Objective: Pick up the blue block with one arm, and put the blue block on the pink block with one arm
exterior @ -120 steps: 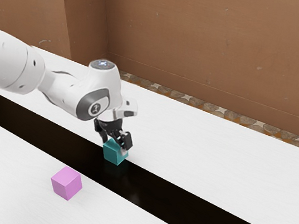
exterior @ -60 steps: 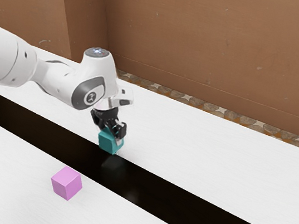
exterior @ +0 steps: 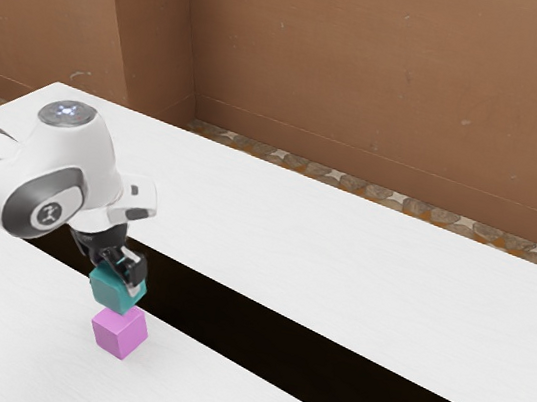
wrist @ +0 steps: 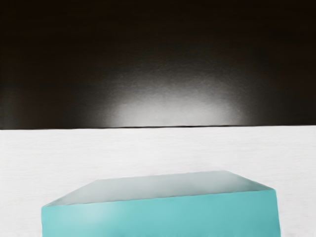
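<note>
My gripper is shut on the blue block, a teal cube held between the black fingers. The block hangs directly over the pink block, which stands on the white tabletop; the gap between them looks very small and I cannot tell whether they touch. In the wrist view the blue block shows large and close under my hand, with white table and a dark strip beyond it.
A black strip runs diagonally across the white table, just behind the pink block. Brown walls close the back. The arm's white body reaches in from the exterior view's left.
My arm has swung toward the exterior view's left and nearer, carrying the blue block from over the black strip to just above the pink block. The pink block has stayed put.
</note>
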